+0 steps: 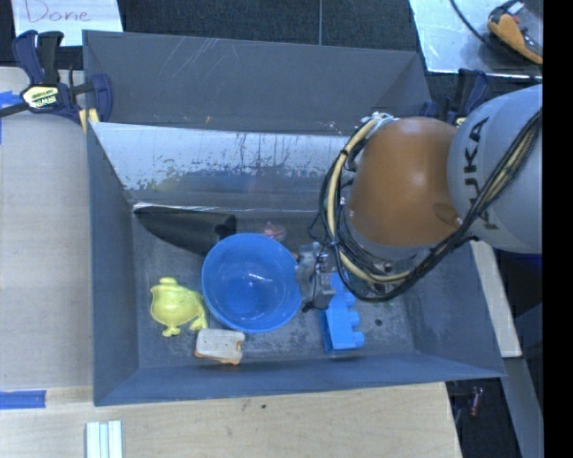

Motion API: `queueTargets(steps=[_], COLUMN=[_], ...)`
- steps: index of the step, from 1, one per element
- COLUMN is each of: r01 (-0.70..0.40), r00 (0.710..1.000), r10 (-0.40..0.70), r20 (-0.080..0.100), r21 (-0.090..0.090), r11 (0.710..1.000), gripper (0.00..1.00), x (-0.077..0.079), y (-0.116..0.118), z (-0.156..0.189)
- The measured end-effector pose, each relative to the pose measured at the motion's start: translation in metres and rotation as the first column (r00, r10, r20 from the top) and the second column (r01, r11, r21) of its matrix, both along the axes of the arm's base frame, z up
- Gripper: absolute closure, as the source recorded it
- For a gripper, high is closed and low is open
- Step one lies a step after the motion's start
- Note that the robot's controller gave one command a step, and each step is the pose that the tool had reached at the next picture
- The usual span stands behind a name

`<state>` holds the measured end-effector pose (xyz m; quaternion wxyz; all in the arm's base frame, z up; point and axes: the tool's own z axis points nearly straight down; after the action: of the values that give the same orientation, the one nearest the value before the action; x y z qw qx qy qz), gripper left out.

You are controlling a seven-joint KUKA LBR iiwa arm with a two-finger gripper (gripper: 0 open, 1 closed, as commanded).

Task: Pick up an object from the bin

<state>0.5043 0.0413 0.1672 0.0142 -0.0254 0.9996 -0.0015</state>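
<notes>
My gripper [314, 273] is down near the bin floor at centre right, under the arm's orange cover. It stands between a round blue bowl [251, 281] on its left and a blue plastic block [342, 322] at its lower right. It is close beside the bowl's right rim, and I cannot tell whether it touches. The block lies flat just below and right of the gripper. A small pinkish thing [273, 229] lies behind the bowl.
A yellow toy figure [175, 305] sits left of the bowl. A tan, toast-like slice [220, 345] lies by the front wall. A black, wedge-shaped thing [184, 227] rests at the back left. The arm covers the bin's right side.
</notes>
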Motion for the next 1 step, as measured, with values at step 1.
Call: queueTargets(steps=[1], r01=[-0.001], r00=[1.000], r10=[0.001], r20=[0.000], r21=[0.000], r11=[1.000], gripper=[1.00], x=[0.0000], y=[0.0001], z=[-0.0002])
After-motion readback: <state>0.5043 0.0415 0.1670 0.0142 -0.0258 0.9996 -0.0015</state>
